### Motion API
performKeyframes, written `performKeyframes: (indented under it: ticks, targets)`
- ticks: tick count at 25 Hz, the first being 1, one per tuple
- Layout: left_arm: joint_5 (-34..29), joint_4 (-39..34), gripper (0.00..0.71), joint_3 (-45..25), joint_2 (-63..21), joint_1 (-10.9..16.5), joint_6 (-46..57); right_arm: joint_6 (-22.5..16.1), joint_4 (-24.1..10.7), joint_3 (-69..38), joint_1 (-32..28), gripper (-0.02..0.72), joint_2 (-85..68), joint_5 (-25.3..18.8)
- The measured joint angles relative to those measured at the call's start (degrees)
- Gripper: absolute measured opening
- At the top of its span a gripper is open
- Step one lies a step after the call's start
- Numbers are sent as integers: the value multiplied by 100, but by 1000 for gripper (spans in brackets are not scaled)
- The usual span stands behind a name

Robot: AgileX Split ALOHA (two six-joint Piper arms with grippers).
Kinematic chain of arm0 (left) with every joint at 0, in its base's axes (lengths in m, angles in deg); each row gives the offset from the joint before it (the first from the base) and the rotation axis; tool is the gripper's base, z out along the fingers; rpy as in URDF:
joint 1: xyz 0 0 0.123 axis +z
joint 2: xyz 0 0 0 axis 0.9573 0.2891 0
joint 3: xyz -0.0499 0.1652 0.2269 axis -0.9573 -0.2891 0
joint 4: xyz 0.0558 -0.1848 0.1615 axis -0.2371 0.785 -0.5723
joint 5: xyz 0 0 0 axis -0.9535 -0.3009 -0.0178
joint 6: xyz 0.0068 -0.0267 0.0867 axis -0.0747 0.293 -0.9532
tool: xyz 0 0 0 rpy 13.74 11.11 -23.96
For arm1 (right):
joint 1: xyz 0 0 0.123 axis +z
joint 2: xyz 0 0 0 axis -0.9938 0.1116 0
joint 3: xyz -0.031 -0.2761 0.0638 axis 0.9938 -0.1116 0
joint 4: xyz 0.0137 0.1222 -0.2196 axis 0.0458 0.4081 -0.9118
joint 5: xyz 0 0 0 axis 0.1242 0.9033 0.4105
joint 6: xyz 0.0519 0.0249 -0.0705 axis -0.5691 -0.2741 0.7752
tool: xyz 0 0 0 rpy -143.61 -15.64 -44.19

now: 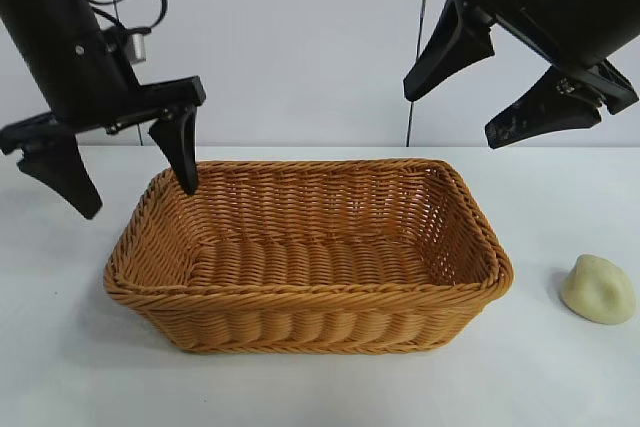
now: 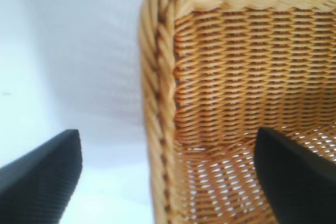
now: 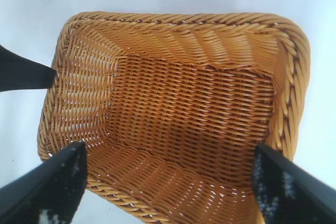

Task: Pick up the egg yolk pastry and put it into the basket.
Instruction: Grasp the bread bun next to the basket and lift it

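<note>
We see the egg yolk pastry [image 1: 598, 289] lying on the table [image 1: 560, 367] right of the basket [image 1: 310, 332], both the left gripper [image 1: 125, 172] and right gripper [image 1: 470, 97] spread wide and holding nothing, their arms cropped, the basket seemingly unfilled.

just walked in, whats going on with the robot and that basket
Nothing is held right now. The left hand hangs open over the left rim of the empty basket; the right hand hangs open above its right side. The egg yolk pastry still sits on the table, right of the basket.
</note>
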Motion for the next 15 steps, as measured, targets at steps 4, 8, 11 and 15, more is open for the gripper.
performKeyframes:
  ticks: [4, 8, 11, 15]
  targets:
    - [-109, -60, 643, 116, -3, 0, 10, 0, 0, 0, 0, 613, 0, 0]
    - [-143, -56, 643, 228, -3, 128, -28, 0, 0, 0, 0, 613, 0, 0]
    - [-199, -62, 643, 228, -3, 481, -107, 0, 0, 0, 0, 613, 0, 0]
    - [-379, -89, 643, 228, -3, 985, -237, 0, 0, 0, 0, 613, 0, 0]
